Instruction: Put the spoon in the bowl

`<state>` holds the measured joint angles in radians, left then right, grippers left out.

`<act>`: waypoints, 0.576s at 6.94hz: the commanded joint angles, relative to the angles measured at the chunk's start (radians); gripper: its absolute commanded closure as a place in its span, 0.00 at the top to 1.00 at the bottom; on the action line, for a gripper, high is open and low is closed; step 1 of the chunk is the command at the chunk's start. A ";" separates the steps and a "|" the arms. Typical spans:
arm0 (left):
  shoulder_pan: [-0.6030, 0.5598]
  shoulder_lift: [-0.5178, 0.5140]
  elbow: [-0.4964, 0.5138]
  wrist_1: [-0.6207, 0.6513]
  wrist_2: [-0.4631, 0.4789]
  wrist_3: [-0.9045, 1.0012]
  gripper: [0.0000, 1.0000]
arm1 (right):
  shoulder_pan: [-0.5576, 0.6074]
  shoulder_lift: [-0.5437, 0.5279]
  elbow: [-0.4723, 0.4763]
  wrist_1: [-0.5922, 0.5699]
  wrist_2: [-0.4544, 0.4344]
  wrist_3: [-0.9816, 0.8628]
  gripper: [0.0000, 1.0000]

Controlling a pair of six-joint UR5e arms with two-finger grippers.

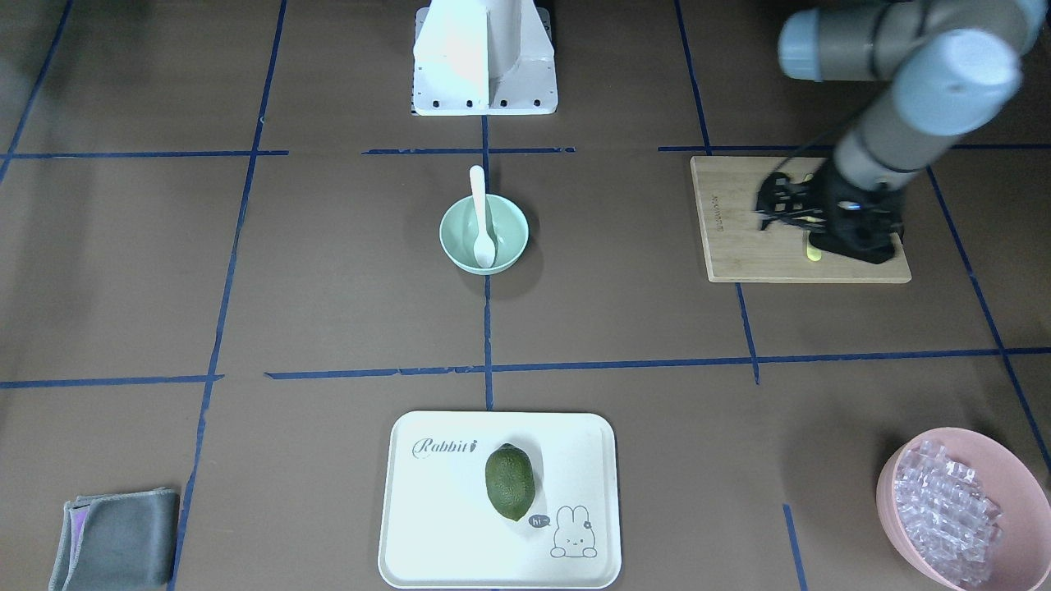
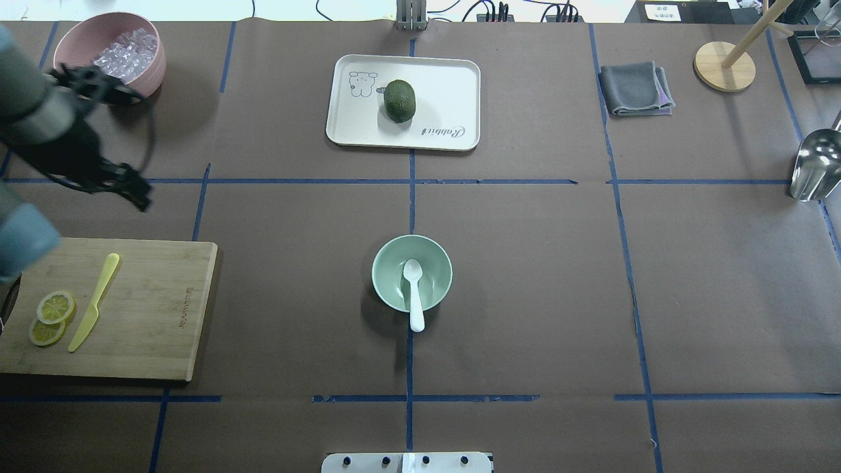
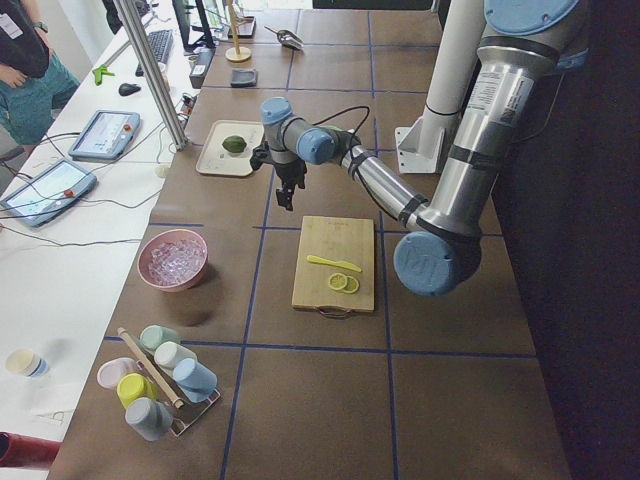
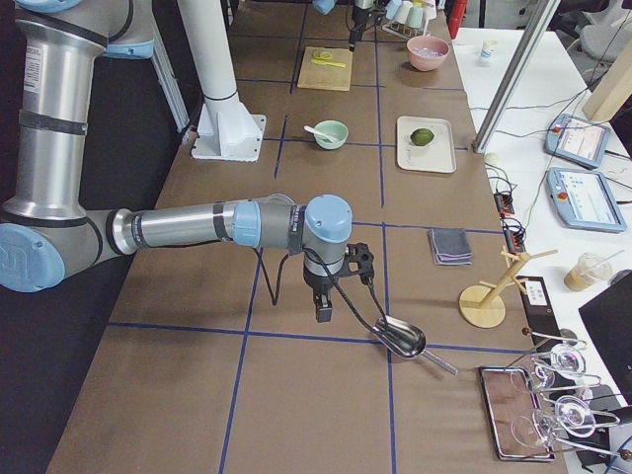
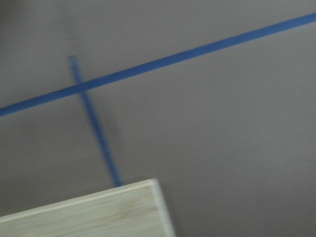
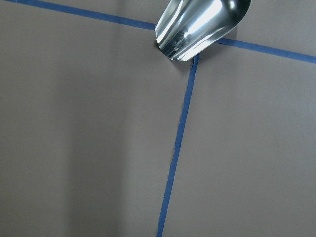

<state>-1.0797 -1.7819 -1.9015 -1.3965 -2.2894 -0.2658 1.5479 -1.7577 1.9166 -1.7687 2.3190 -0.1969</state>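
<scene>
Tray (image 1: 427,525): glossy white rectangle, carrying a bumpy green fruit (image 1: 510,483).
Spoon (image 2: 415,295): slim white plastic, its scoop inside the bowl, its handle over the rim on the robot's side.
Bowl (image 2: 387,272): smooth, round, mint-green, mid-counter.
Left hand (image 2: 139,197): well apart from the spoon, by the wooden board (image 2: 164,295); finger spread unclear.
Right hand (image 4: 323,314): far off, beside a shiny metal scoop (image 4: 400,338); finger spread also unclear.

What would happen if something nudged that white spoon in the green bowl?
Probably light and stiff: the spoon looks like thin plastic. Its handle overhangs the rim of the bowl, so a nudge could flip it out. Glossy sides may let it slide.
</scene>
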 commanded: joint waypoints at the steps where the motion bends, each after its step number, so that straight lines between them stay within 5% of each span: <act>1: -0.301 0.163 0.008 0.005 -0.059 0.317 1.00 | 0.000 0.006 -0.001 0.000 0.000 0.013 1.00; 4: -0.518 0.362 0.045 -0.016 -0.090 0.464 1.00 | 0.000 0.006 -0.001 0.000 0.002 0.013 1.00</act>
<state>-1.5229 -1.5012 -1.8699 -1.3991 -2.3654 0.1653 1.5478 -1.7520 1.9159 -1.7687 2.3204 -0.1840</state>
